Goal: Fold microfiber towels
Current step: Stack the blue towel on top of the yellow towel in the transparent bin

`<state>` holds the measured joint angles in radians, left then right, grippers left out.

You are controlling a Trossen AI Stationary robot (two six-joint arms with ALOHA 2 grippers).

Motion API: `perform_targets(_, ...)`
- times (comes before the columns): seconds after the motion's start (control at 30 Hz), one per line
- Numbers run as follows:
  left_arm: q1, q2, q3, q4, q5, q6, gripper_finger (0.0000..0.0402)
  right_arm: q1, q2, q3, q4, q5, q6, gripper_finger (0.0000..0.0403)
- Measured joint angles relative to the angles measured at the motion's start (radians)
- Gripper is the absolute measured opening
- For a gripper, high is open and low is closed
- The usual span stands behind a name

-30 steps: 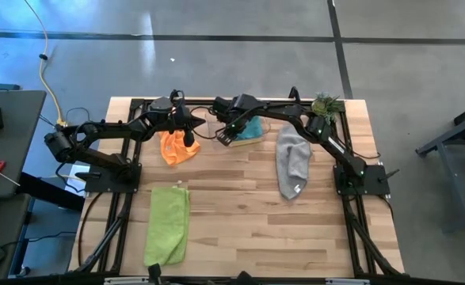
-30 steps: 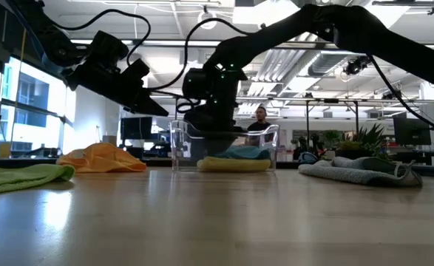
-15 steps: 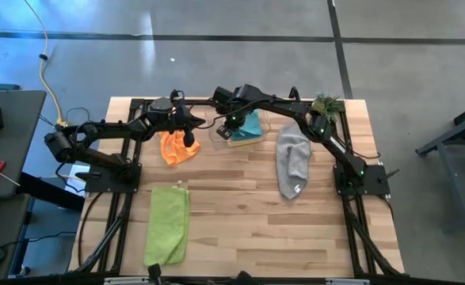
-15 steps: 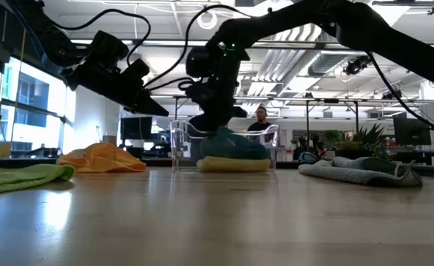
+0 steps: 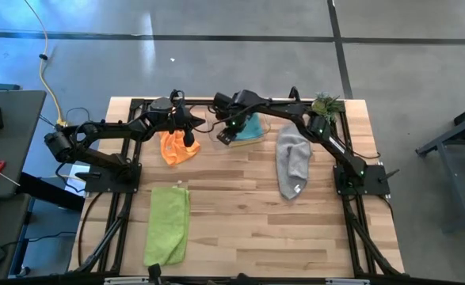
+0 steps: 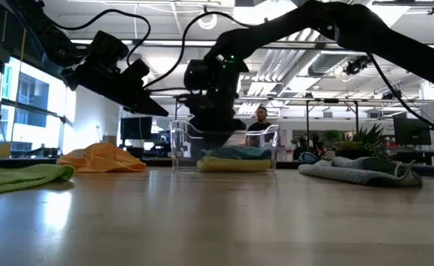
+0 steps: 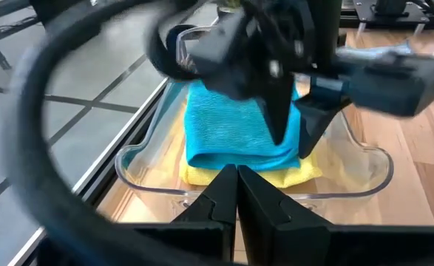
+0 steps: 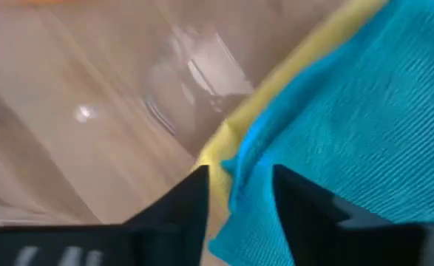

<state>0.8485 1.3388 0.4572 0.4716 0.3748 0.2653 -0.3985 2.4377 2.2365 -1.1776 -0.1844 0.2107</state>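
A clear bin (image 7: 139,159) at the table's far middle holds a folded teal towel (image 7: 239,122) lying on a yellow towel (image 7: 202,175). My right gripper (image 8: 239,199) points down into the bin, open, with its fingers on either side of the teal towel's edge (image 8: 235,166). My left gripper (image 7: 236,192) is shut and empty, hovering above the orange towel (image 5: 177,148), which lies crumpled on the table left of the bin. The lime green towel (image 5: 167,226) lies flat near the front left. The grey towel (image 5: 293,162) lies rumpled at the right. My right gripper comes from above with open fingers over the teal towel's edge (image 7: 287,151). I cannot tell whether the fingertips touch the cloth. The towel lies flat on the yellow one.
A small green plant (image 5: 325,103) stands at the table's far right corner. Bare wood lies between the lime green towel and the grey one, toward the near edge. A person (image 6: 261,118) shows in the room far behind the bin.
Half a second ago my right gripper was shut on the teal towel and had drawn part of it up into a peak inside the bin. It has since opened and let go, and the teal towel lies flat on the yellow one again.
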Motion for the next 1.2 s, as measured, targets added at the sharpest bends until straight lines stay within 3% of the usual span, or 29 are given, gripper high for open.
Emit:
perform_targets(0.13, 0.000, 0.000, 0.000, -0.001, 0.000, 0.000, 0.0003, -0.016, -0.002, 0.112, -0.055, 0.011, -0.032, 0.0190)
perform_targets(0.27, 0.000, 0.000, 0.000, -0.004, 0.000, 0.000, 0.0003, -0.052, -0.035, 0.087, -0.016, 0.065, -0.065, 0.0198)
perform_targets(0.37, 0.000, 0.000, 0.000, -0.004, 0.000, 0.000, 0.0003, -0.079, -0.030, 0.050, 0.024, 0.111, -0.099, 0.0162)
perform_targets(0.53, 0.000, 0.000, 0.000, -0.004, 0.000, 0.000, 0.0003, -0.100, -0.027, -0.035, 0.172, 0.116, -0.129, 0.0037)
perform_targets(0.6, 0.000, 0.000, 0.000, -0.004, -0.001, 0.000, 0.0003, -0.104, -0.027, -0.075, 0.224, 0.105, -0.143, 0.0011)
perform_targets(0.73, 0.000, 0.000, 0.000, -0.003, -0.003, 0.000, 0.0003, -0.106, -0.025, -0.116, 0.274, 0.113, -0.139, 0.0025)
perform_targets(0.97, 0.000, 0.000, 0.000, 0.004, -0.003, -0.005, 0.0003, -0.127, -0.030, -0.126, 0.293, 0.170, -0.080, 0.0005)
perform_targets(1.2, -0.004, 0.000, 0.000, -0.026, 0.016, 0.023, 0.0000, -0.145, -0.133, -0.125, 0.265, 0.153, -0.109, 0.0030)
